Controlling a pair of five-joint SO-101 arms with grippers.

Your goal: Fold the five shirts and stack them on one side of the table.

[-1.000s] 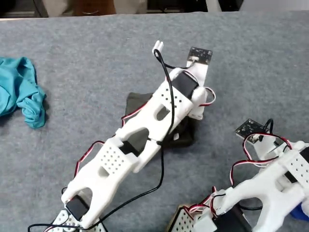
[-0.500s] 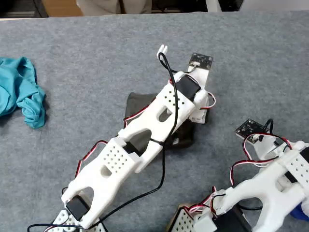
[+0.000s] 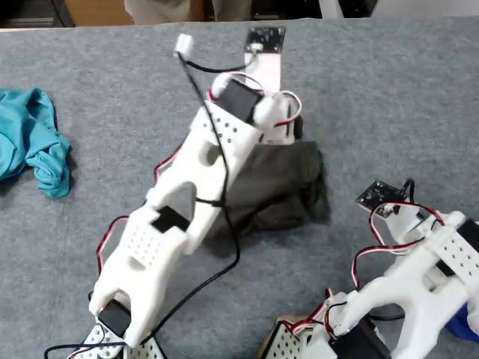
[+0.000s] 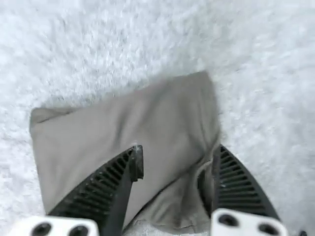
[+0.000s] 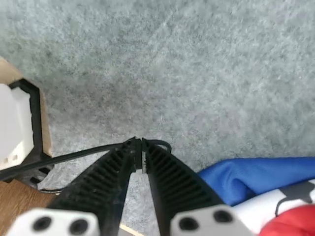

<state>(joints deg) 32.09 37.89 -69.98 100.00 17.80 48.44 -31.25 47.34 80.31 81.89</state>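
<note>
A folded dark olive shirt (image 3: 281, 187) lies in the middle of the grey table; the left wrist view shows it as a flat folded pad (image 4: 123, 128). My left gripper (image 4: 174, 164) hangs open well above its far edge, jaws spread over the cloth and gripping nothing. In the high view the left arm (image 3: 217, 149) stretches from the front left to the shirt's far side. A crumpled teal shirt (image 3: 34, 138) sits at the left edge. My right gripper (image 5: 138, 145) is shut and empty, low over bare table beside a blue, red and white shirt (image 5: 266, 191).
The right arm (image 3: 419, 277) rests at the front right corner, with a blue scrap of shirt (image 3: 464, 329) behind it. A wooden base with a black bracket (image 5: 24, 123) and a black cable (image 5: 83, 152) lie near the right gripper. The table's far edge runs along the top.
The left arm has risen and shifted slightly left, still over the dark shirt. The shirt now lies more exposed and reaches farther right. The right arm has hardly moved.
</note>
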